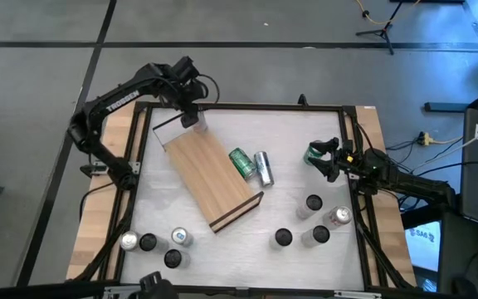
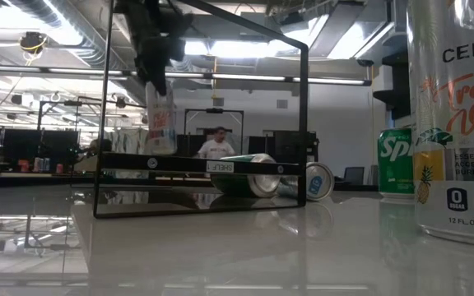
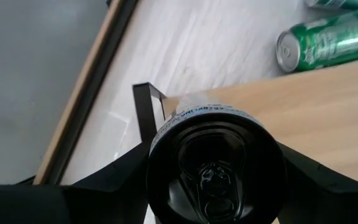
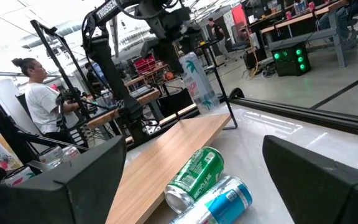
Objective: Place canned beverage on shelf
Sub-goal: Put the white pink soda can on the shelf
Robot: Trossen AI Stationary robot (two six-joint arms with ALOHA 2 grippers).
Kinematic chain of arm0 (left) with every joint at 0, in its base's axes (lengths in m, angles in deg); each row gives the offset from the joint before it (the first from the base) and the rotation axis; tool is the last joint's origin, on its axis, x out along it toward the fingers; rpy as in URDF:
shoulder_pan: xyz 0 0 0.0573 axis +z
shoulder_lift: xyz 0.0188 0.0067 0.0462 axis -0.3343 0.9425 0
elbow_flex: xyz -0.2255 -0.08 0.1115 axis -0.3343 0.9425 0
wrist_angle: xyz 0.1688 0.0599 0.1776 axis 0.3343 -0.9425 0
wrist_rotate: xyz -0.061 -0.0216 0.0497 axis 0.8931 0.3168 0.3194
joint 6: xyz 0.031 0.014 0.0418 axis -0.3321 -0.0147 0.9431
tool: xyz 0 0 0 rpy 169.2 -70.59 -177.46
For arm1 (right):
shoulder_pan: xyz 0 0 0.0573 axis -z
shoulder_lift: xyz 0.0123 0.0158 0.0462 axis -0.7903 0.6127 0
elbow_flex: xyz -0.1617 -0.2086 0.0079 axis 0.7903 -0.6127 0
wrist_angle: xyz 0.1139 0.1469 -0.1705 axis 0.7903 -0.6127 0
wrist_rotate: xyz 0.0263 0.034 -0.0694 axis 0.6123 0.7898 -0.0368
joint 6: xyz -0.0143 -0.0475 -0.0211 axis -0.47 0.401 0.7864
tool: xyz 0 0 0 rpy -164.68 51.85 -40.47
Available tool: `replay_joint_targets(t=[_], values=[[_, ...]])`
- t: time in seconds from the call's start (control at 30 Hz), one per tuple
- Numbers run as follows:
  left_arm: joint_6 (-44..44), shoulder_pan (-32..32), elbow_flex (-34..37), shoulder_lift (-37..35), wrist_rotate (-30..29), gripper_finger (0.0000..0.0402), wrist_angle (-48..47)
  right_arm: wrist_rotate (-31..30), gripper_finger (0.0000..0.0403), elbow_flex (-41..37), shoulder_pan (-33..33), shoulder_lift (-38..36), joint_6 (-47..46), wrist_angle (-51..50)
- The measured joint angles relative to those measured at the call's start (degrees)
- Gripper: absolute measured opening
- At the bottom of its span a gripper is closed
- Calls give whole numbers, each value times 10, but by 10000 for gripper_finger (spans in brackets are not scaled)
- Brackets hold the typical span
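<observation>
- Left gripper grasps an upright pale slim beverage can above the far end of the long light-wood shelf with dark edges.
- Right gripper, fingers spread and empty, waits near the table's right edge, just beside a standing green can.

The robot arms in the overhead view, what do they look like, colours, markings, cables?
Both are dark, jointed arms. The left arm bears white lettering along one link, with a black cable looping near its pincer. The right arm looks dark too, ending in a black two-fingered pincer; a small yellow patch shows on it near the pincer. In the right wrist view the fingers are broad, matte black blocks.
</observation>
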Motion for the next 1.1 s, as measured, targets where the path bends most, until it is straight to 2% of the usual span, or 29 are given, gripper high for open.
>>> replay_joint_targets(t=[0.2, 1.1], values=[[9, 0, -3, 28, -7, 239, -11, 0, 372, 0, 0, 0, 0, 0], [50, -20, -1, 32, -23, 239, -21, 0, 372, 0, 0, 0, 0, 0]])
